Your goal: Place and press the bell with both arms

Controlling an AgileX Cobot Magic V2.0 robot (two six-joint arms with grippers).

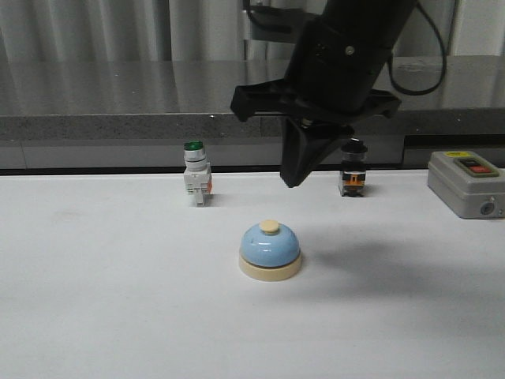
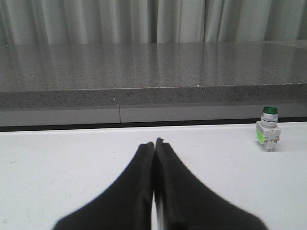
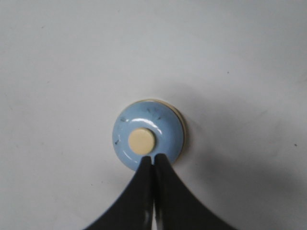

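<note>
The light-blue bell with cream base and cream button stands upright on the white table, near its middle. My right gripper hangs shut above it and slightly behind, clear of it. From the right wrist view the bell lies straight below, with the shut gripper tips over its dome beside the button, holding nothing. My left gripper is shut and empty, high over bare table. It does not show in the front view.
A green-capped white push-button switch stands behind the bell on the left, also in the left wrist view. A black switch stands back right. A grey box with red and green buttons sits far right. A grey ledge runs behind.
</note>
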